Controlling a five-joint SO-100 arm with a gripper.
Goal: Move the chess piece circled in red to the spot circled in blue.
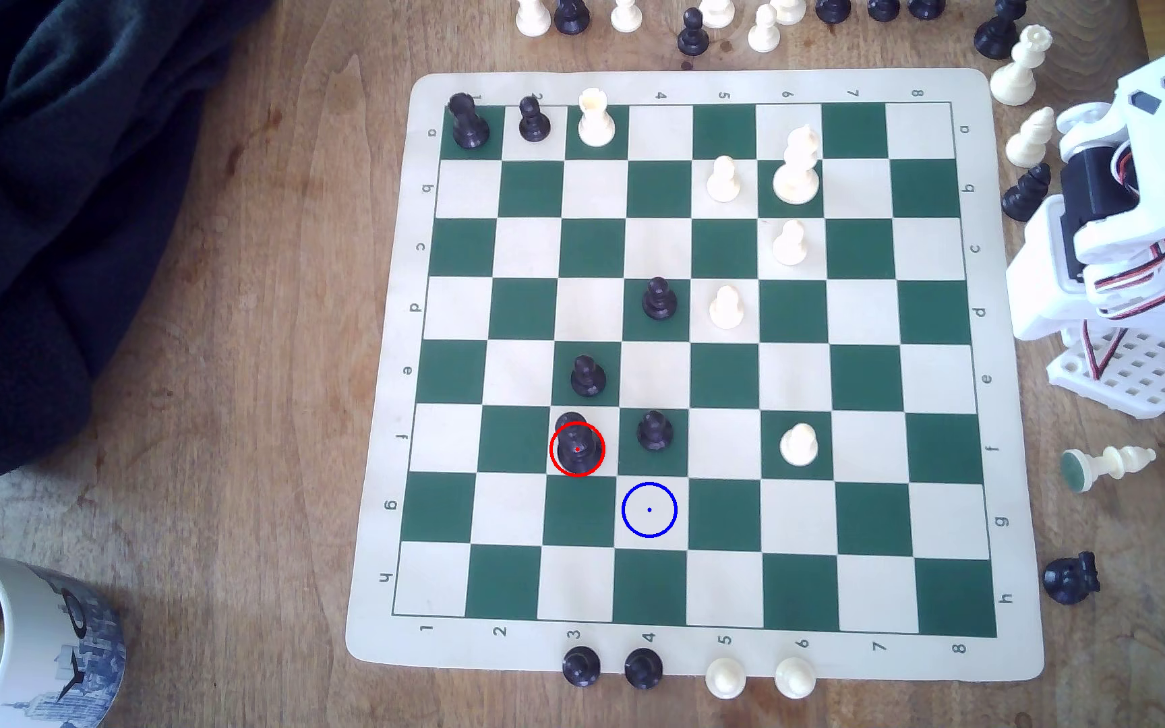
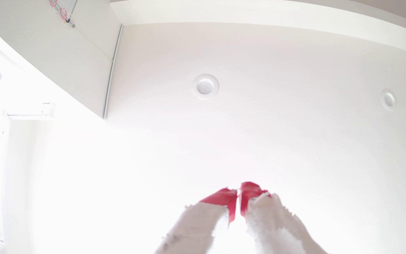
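Note:
The chess piece circled in red (image 1: 577, 448) is a glossy black piece with a wide base, standing on a cream square in row f, column 3 of the green-and-cream board (image 1: 944, 651). The spot circled in blue (image 1: 649, 509) is a bare cream square one row nearer and one column to the exterior view's right. My white arm (image 1: 1126, 231) is folded up off the board's right edge, far from both. In the wrist view my gripper (image 2: 238, 193) points up at a white ceiling, its red-tipped fingers (image 2: 224, 197) together with nothing between them.
Black pawns stand near the ringed piece (image 1: 654, 430) (image 1: 587, 376) (image 1: 659, 299). White pieces fill the board's upper right (image 1: 797, 168), with one (image 1: 799, 444) in row f. Captured pieces line the board's edges. A mug (image 1: 19, 644) and dark cloth (image 1: 40, 175) lie at the exterior view's left.

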